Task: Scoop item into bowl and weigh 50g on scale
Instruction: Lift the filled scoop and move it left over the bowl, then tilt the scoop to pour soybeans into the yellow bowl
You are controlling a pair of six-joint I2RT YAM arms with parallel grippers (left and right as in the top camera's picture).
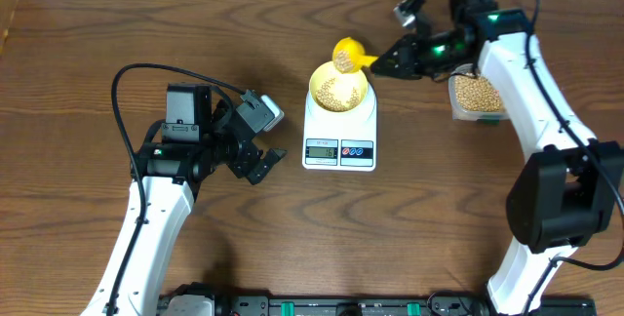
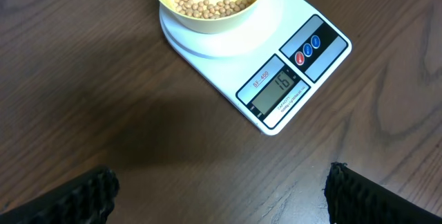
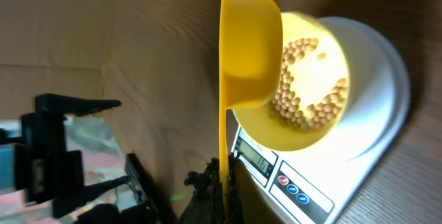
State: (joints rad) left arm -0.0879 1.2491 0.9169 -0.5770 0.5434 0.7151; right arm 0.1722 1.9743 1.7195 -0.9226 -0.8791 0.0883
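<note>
- The right hand is pressing its fingers together on the thin handle of a yellow scoop, pinching it edge-on.
- Just ahead of that hand, the scoop's cup is hanging tipped over the far rim of the pale yellow-green bowl, with a few beans showing in it from overhead.
- Below the scoop, tan beans are lying in a loose ring inside the bowl.
- The bowl is sitting on the round platform of the white scale, whose display is showing 16.
- Behind the right hand, under its arm, a clear tub is holding more beans.
- The left hand is hovering spread wide and empty above the brown worktop, its dark fingertips well apart.
- Ahead of the left hand, the scale and bowl are standing near, untouched by it.
</note>
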